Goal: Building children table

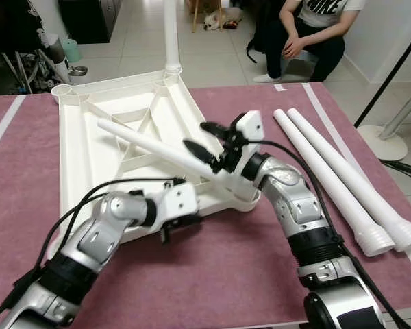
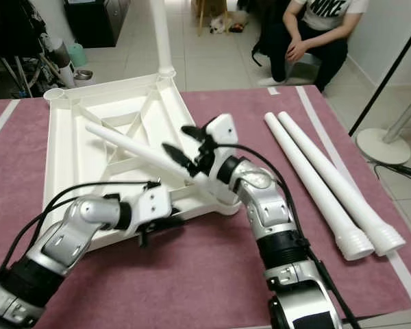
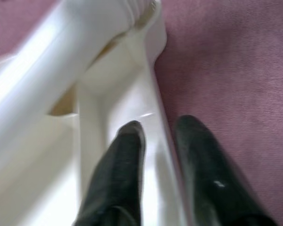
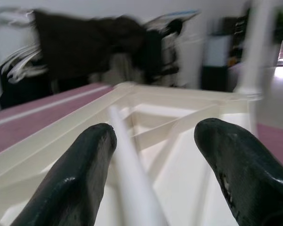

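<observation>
A tiled floor (image 1: 140,48) stretches behind the work area, with a dark cabinet (image 1: 89,17) at the back, cluttered stands and a small green bin (image 1: 71,49) to the robot's left, and a person (image 1: 308,34) crouching at the far right beside a white wall. In front of that lies the table (image 1: 246,288), covered in a mauve cloth with pale tape stripes near both edges. The white children's table top (image 1: 89,147) lies upside down on the cloth, its ribbed underside facing up, with one leg (image 1: 171,34) already standing upright in the far corner socket. Two loose white legs (image 1: 342,181) lie side by side on the cloth to the robot's right, touching each other, their threaded ends toward the robot. A fourth white leg (image 1: 157,147) slants across the underside, its near end at the corner nearest the right arm. The right end effector (image 1: 209,140) hovers over this leg with its fingers spread wide on either side, not touching it. The left end effector (image 3: 158,160) sits at the near rim of the top, its fingers narrowly parted and straddling the rim.
</observation>
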Available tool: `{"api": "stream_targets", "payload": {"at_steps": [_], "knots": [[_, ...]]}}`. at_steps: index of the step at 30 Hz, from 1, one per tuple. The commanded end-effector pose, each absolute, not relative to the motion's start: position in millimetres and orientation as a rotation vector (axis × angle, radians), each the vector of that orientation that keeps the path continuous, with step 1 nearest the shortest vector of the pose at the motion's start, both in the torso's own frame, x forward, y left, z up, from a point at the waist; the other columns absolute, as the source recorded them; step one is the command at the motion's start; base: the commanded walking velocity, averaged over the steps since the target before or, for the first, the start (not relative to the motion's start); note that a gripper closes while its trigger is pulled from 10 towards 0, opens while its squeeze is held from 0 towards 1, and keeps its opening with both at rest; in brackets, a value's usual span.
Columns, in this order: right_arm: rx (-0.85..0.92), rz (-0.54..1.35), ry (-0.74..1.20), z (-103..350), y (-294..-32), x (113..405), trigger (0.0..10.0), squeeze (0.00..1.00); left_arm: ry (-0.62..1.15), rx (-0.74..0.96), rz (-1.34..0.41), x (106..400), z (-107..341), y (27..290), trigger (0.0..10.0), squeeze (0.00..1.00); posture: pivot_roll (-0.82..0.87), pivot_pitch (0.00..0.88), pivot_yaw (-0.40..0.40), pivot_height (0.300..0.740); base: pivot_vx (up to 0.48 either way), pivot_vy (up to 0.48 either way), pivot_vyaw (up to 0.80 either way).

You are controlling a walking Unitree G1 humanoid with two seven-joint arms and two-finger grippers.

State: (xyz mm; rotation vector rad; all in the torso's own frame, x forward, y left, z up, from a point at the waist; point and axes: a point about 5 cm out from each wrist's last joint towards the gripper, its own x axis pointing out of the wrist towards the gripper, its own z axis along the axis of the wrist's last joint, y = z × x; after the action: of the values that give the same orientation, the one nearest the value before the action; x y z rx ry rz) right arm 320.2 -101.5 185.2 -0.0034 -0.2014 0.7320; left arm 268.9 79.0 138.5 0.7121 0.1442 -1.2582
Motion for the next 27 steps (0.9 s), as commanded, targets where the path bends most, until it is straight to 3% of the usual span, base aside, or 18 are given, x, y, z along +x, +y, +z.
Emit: {"api": "stream_targets", "payload": {"at_steps": [1, 6, 10, 11, 17, 27], "knots": [[0.007, 0.705, -0.210, 183.8, -103.9, 317.7, 10.0, 0.00, 0.062, 0.728, -0.974, 278.8, 139.7, 89.2, 10.0, 1.00, 0.02, 0.000, 0.092, 0.740, 0.000, 0.000, 0.00], [-0.006, 0.695, -0.194, 177.8, -108.8, 314.3, 10.0, 0.00, 0.075, 0.733, -1.043, 270.9, 141.9, 97.5, 10.0, 1.00, 0.02, 0.000, 0.097, 0.740, 0.000, 0.000, 0.00], [-0.019, 0.655, -0.184, 179.1, -114.9, 320.1, 10.0, 0.00, 0.070, 0.602, -0.998, 273.0, 152.1, 99.6, 10.0, 1.00, 0.03, 0.000, 0.087, 0.740, 0.000, 0.000, 0.00], [-0.075, 0.673, -0.149, 179.9, -115.9, 325.2, 10.0, 0.00, 0.042, 0.508, -0.941, 275.8, 161.5, 98.4, 10.0, 0.00, 0.04, 0.000, 0.078, 0.740, 0.000, 0.000, 0.00], [-0.182, 0.752, 0.057, 177.2, -118.1, 349.5, 10.0, 0.00, -0.003, 0.439, -0.850, 277.8, 169.8, 96.1, 10.0, 0.00, 0.05, 0.000, 0.064, 0.740, 0.000, 0.000, 0.00], [-0.269, 0.890, 0.178, 206.3, -104.8, 380.1, 10.0, 0.00, -0.022, 0.445, -0.833, 273.9, 180.1, 93.5, 10.0, 0.00, 0.08, 0.000, 0.024, 0.740, 0.000, 0.000, 0.00]]}}
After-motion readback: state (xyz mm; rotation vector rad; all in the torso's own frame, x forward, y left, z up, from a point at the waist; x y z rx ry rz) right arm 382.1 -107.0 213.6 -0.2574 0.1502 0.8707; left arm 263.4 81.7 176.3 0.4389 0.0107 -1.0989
